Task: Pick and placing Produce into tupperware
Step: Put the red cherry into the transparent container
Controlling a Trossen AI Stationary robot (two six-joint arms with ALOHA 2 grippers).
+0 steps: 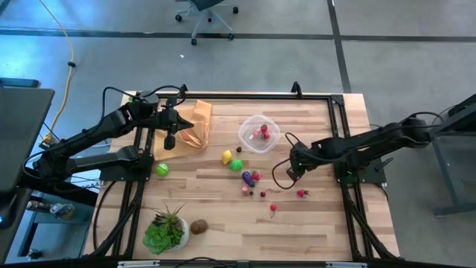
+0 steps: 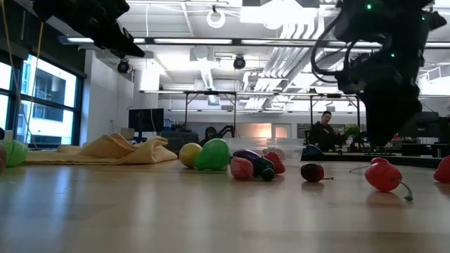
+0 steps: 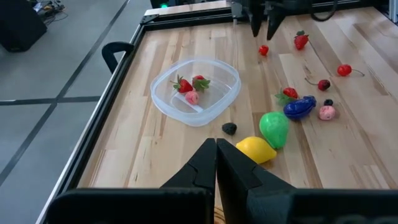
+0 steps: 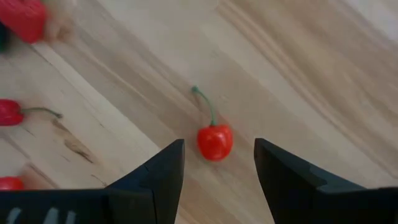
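Note:
The clear tupperware [image 1: 242, 136] [image 3: 159, 94] stands far of the table's middle with up to three small red and pink pieces in it. Loose produce lies near it: a yellow piece [image 3: 256, 149], a green one [image 3: 273, 127], a purple one [image 3: 300, 107], a strawberry [image 3: 301, 41] and cherries. My right gripper [image 1: 291, 173] [image 4: 219, 145] points down, open, over a red cherry [image 4: 214, 142] [image 3: 263, 50] lying on the wood. Its fingers stand on either side of the cherry without touching it. My left gripper [image 1: 169, 141] [image 3: 216, 149] hovers shut over the table's far left, holding nothing.
A tan-orange cloth [image 1: 192, 126] lies at the far left under my left arm. A potted plant [image 1: 165, 231] and a brown piece [image 1: 198, 226] stand near the front left, a green ball [image 1: 161, 170] at the left. Black frame rails [image 1: 335, 112] border the table.

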